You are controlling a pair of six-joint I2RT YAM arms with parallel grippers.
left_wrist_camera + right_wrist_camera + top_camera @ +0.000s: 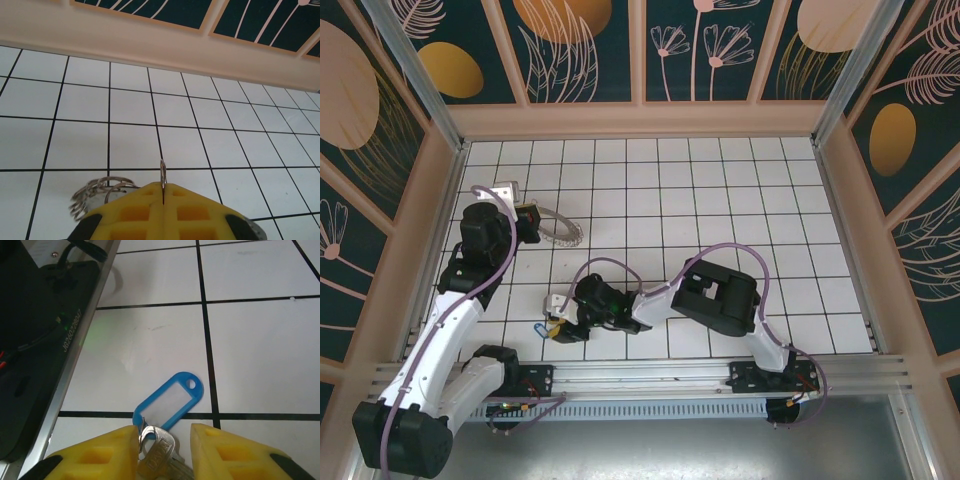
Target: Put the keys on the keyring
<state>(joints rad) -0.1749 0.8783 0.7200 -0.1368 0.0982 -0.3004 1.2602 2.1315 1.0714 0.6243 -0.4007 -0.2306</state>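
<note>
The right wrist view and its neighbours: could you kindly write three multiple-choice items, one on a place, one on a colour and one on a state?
1. Where does the blue key tag lie?
A. On top of the right arm
B. On the white tiled floor, just ahead of the right gripper
C. On the wall ledge

2. What colour are the right gripper's fingers?
A. Yellow
B. Red
C. Green

3. How is the left gripper?
A. Wide open over bare tiles
B. Shut on the blue tag
C. Shut on the thin edge of the keyring

Answers:
1 B: the tag rests flat on the tiles beyond the fingertips, and the silver key lies between them.
2 A: both fingers show yellow.
3 C: its fingers meet with the ring's edge pinched between them.
</note>
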